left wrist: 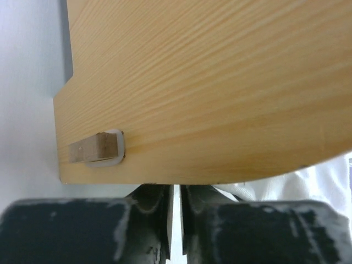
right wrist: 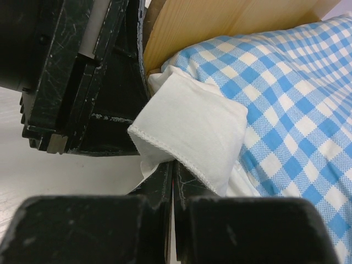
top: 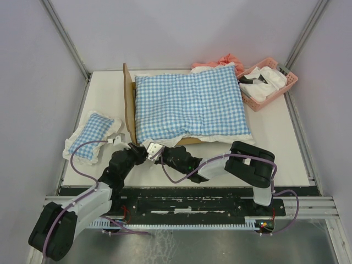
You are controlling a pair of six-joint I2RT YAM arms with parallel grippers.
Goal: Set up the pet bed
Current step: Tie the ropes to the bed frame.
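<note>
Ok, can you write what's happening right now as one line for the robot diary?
left gripper: nearly closed, grip unclear, at pet bed headboard | right gripper: shut on cushion frill | checked cushion: on bed

Pink basket (top: 278, 93); checked cushion (top: 190, 102); small pillow (top: 91, 137)

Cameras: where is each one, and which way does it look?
Top external: up high behind the arms, looking down at the pet bed and both arms.
Left wrist: on the left arm, facing the wooden headboard; left end effector at the bottom.
Right wrist: on the right arm, facing the checked cushion; right end effector pinches its white frill.
Shared: both wrist views show the pet bed.
</note>
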